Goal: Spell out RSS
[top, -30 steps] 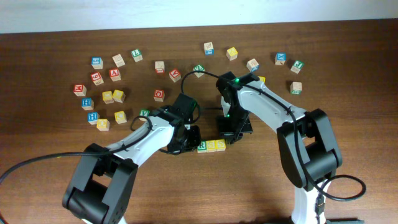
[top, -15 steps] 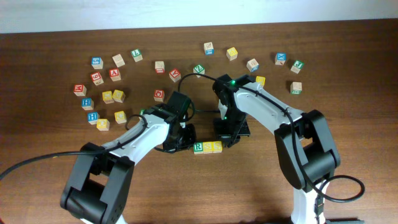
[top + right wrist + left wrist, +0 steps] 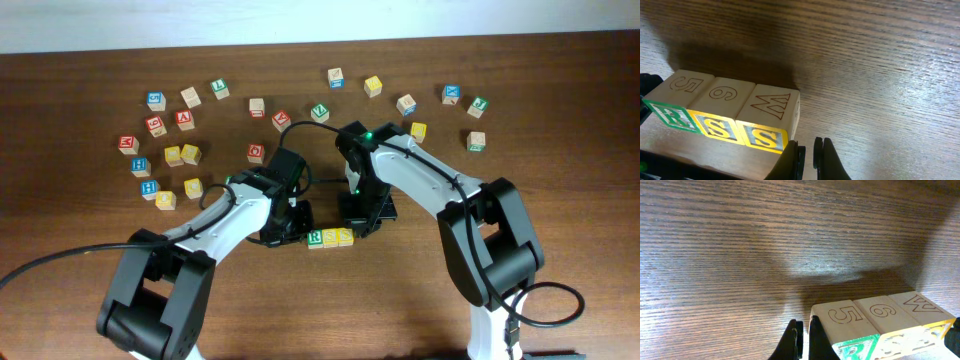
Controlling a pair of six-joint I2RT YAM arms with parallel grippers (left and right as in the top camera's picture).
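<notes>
Row: white-faced wooden cube with a green R and green border [image 3: 315,237], then first yellow-faced wooden S cube [image 3: 331,237], then second yellow-faced wooden S cube [image 3: 346,236]. The three stand side by side in one straight line, neighbouring faces touching. The line sits about the middle of the dark wooden worktop [image 3: 560,120], nearer its front edge than any other cube. In the right wrist view the lit faces read R, S, S in order; the faces next to those show 5, 6, W.

Judgement: the spelling looks complete. What is left, if anything, is a slight squaring of the row and getting both arms clear without knocking it.

Left gripper [image 3: 805,332]: fingers pressed together, nothing held, tips low at the worktop right against or just beside the R end; contact not certain.

Right gripper [image 3: 809,150]: fingers drawn nearly together, also holding nothing, tips down just beside the outer corner of the second S cube.

Both arms reach in from the front edge, wrists pitched down, one at each end of the row.

Loose lettered cubes [image 3: 190,155] lie scattered toward the far edge and far-left corner, well apart from the row.
</notes>
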